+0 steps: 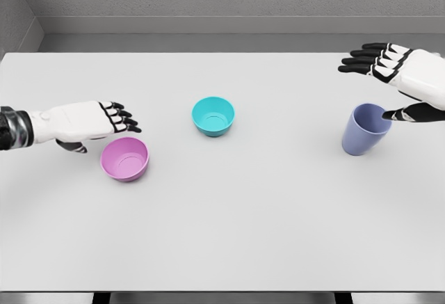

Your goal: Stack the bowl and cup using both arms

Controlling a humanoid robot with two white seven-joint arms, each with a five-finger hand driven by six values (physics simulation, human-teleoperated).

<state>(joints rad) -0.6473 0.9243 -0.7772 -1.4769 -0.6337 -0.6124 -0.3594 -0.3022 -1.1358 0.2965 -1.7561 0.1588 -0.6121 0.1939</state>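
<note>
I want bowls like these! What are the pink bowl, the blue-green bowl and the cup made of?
It's a simulator render, so this is only a guess. Pink bowl, teal bowl and lavender cup: probably smooth, matte plastic, judging by their even solid colours, thin rims and soft sheen without sharp reflections.

On the table point(222, 234), three vessels stand well apart in a loose row: one bowl point(125, 158) to the left and nearest, a second bowl point(213, 115) near the middle and a little farther back, and a cup point(365, 129) upright to the right. The left hand point(87, 122) lies just beside the near-left bowl, at its far-left side, fingers reaching over the bowl's far rim. The right hand point(403, 74) hangs at the far right, above and behind the cup, its thumb tip at the cup's right rim.
</note>
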